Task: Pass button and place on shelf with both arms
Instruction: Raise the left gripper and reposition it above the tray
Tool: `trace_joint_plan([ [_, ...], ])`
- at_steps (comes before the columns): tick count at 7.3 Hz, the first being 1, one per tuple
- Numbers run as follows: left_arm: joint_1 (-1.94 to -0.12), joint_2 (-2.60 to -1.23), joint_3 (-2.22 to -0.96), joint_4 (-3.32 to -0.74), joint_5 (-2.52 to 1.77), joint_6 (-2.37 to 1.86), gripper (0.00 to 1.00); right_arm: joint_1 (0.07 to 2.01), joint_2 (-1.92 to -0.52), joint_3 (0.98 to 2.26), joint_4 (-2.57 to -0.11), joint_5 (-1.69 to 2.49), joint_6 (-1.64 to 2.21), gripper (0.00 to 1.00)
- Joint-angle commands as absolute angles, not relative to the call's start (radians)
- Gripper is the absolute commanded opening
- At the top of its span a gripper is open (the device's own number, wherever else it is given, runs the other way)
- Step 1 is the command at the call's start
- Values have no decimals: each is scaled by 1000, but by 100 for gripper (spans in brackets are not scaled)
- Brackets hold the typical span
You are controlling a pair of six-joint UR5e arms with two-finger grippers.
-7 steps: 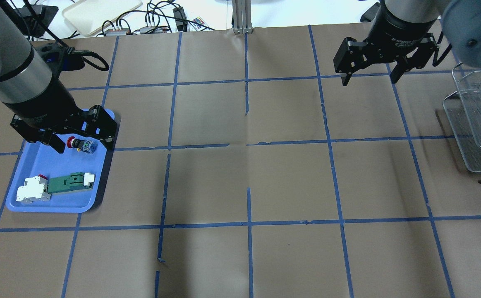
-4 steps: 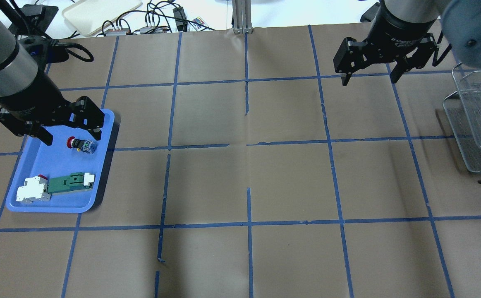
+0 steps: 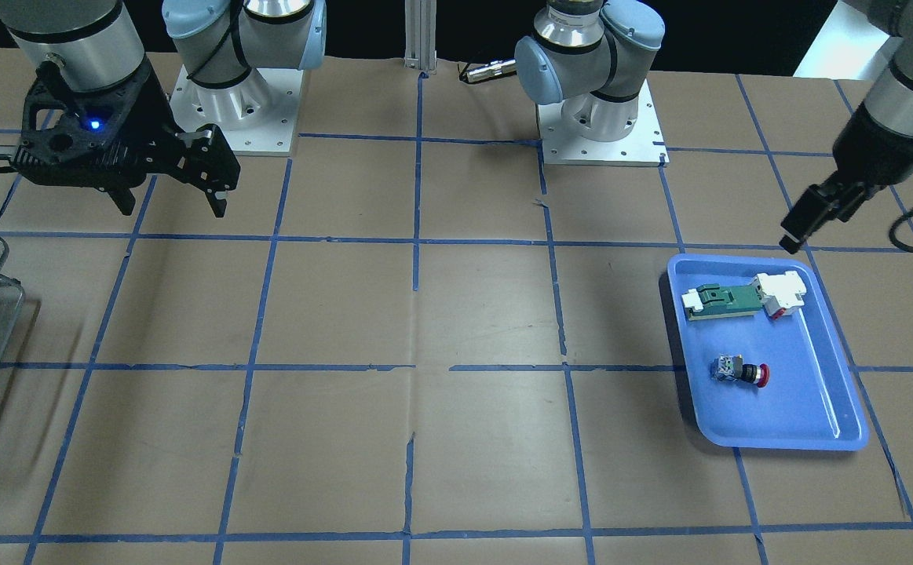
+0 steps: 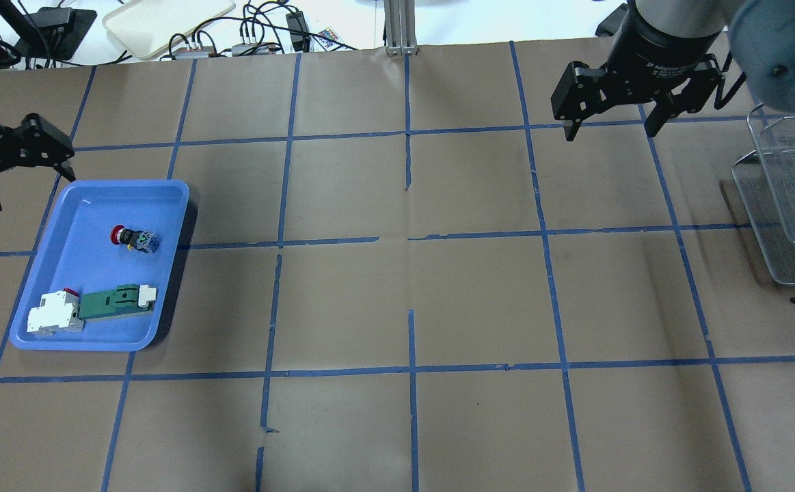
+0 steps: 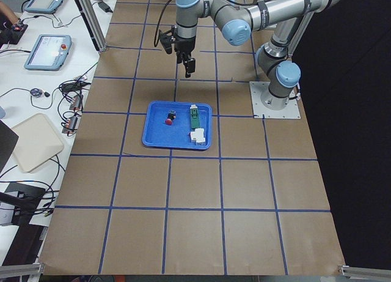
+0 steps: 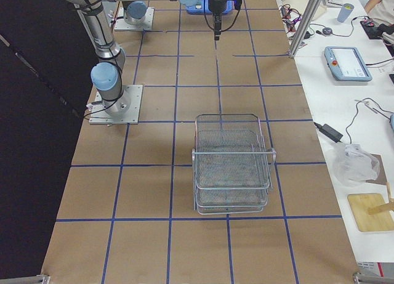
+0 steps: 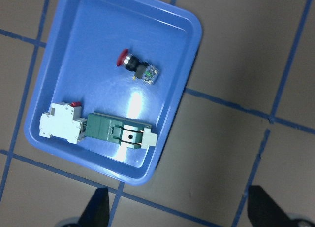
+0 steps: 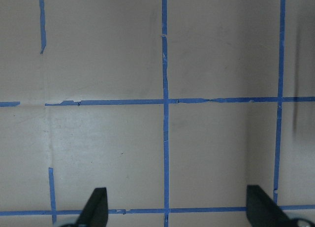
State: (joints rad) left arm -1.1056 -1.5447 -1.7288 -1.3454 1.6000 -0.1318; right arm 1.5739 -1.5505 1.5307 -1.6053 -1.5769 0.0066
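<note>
The button (image 4: 133,238) lies on its side in the blue tray (image 4: 76,205), red cap toward the view's left; it also shows in the front view (image 3: 741,370) and the left wrist view (image 7: 138,68). My left gripper (image 4: 31,191) is open and empty, raised beyond the tray's far left corner, well clear of the button; its fingertips (image 7: 98,210) are off to the side of the tray. My right gripper (image 4: 609,130) is open and empty above the far right of the table. The wire-mesh shelf (image 4: 787,198) stands at the right edge, also seen in the right side view (image 6: 233,167).
In the tray's near end lie a green-and-white flat part (image 4: 115,301) and a white block with red tab (image 4: 54,313). Cables and a beige tray (image 4: 165,20) lie beyond the far edge. An aluminium post (image 4: 400,27) stands at the far middle.
My left gripper has drawn back from over the button, moving to the view's far left, still open and empty. The button has not moved. The right arm has stayed still.
</note>
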Motion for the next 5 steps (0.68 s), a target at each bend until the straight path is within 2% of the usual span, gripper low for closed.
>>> trace_joint_plan([
  [1,-1011,-1647,-1713,-1325,1492,-306,100,1574,-1551,1531,-1606,-1577,6,100],
  [3,-942,-1739,-1706,-1256,1489,-406,100,1574,-1551,1531,-1606,-1577,6,100],
  [5,-939,-1843,-1717,-1062,1489,-520,100,1574,-1551,1531,-1605,-1577,6,100],
])
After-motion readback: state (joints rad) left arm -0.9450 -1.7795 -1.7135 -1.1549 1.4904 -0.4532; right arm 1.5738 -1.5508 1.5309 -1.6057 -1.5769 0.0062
